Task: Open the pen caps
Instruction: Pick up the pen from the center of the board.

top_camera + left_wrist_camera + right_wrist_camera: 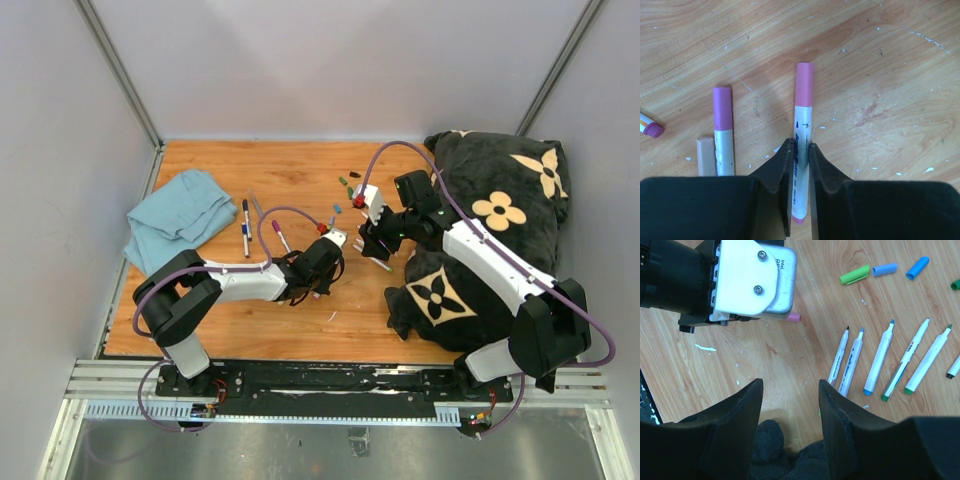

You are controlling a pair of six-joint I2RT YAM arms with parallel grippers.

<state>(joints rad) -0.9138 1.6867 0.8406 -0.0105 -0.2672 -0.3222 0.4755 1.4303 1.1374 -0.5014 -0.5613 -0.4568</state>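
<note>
In the left wrist view my left gripper (pixel 800 145) is shut on the white barrel of a pen (pixel 803 125) lying on the wooden table, its pink cap (pixel 804 82) still on and pointing away. A second capped pen with a purple cap (pixel 722 107) lies just left of it. My right gripper (pixel 790 390) is open over wood and the edge of a dark blanket with nothing between its fingers. To its right lie several uncapped white pens (pixel 880 365), with loose green (pixel 855 275) and blue (pixel 885 269) pen caps beyond them. Seen from above, the left gripper (pixel 325 262) and right gripper (pixel 372 245) are close together.
A blue cloth (pixel 180 215) lies at the table's left, with two pens (pixel 245 225) beside it. A black flower-patterned blanket (pixel 490 250) covers the right side and reaches under my right gripper (pixel 770 440). The left arm's wrist camera (pixel 750 280) sits just ahead of the right gripper.
</note>
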